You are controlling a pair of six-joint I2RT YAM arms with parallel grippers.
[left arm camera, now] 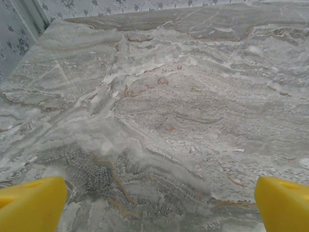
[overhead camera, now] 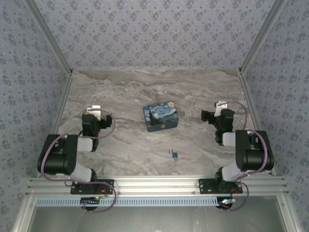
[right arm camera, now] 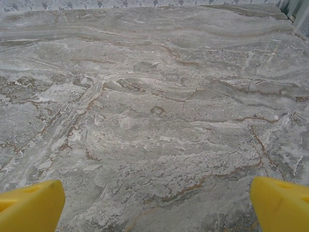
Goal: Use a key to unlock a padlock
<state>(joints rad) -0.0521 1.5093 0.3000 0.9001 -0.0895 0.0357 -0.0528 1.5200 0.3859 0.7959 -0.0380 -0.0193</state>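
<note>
The padlock (overhead camera: pixel 174 154) is a tiny blue body with a thin silvery piece at its upper left, lying on the marble table near the front edge, between the two arms. I cannot make out a separate key at this size. My left gripper (overhead camera: pixel 94 109) is moving at the left side, well away from the padlock. It is open, and its yellow fingertips (left arm camera: pixel 33 204) stand wide apart over bare marble around the gripper (left arm camera: pixel 159 205). My right gripper (overhead camera: pixel 220 106) sits at the right side, also open (right arm camera: pixel 157 205), with nothing between its yellow fingertips (right arm camera: pixel 280 205).
A blue box painted with a starry night (overhead camera: pixel 161 117) stands at the table's middle, behind the padlock. Patterned walls close the table (overhead camera: pixel 145 87) at the back and on both sides. An aluminium rail (overhead camera: pixel 154 183) carries both arm bases along the front.
</note>
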